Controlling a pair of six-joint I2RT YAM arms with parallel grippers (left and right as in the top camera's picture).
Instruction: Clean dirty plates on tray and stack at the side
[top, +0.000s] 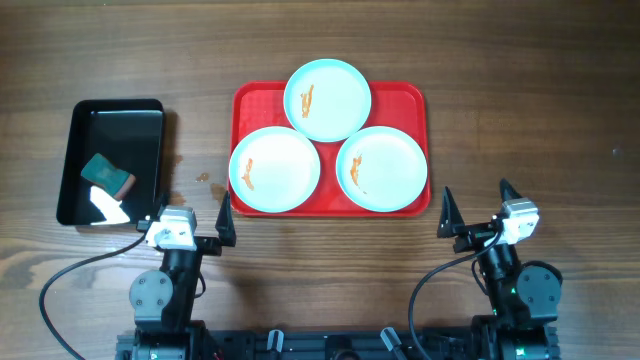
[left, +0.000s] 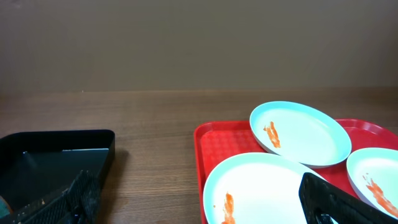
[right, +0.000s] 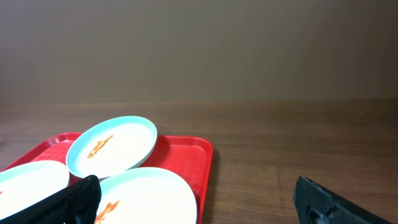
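Note:
Three pale blue plates lie on the red tray (top: 252, 101): one at the back (top: 327, 99), one front left (top: 274, 170), one front right (top: 382, 168). Each carries an orange smear. My left gripper (top: 187, 217) is open and empty, just in front of the tray's near left corner; in the left wrist view the front left plate (left: 261, 186) lies ahead of the gripper (left: 205, 208). My right gripper (top: 477, 202) hangs open and empty off the tray's near right corner, with the front right plate (right: 149, 193) ahead of it (right: 199, 208).
A black tray (top: 125, 125) stands at the left, holding a green sponge (top: 107, 175) and a white scrap. Small orange spots (top: 203, 178) mark the wooden table between the two trays. Bare wood lies right of the red tray (right: 186, 155).

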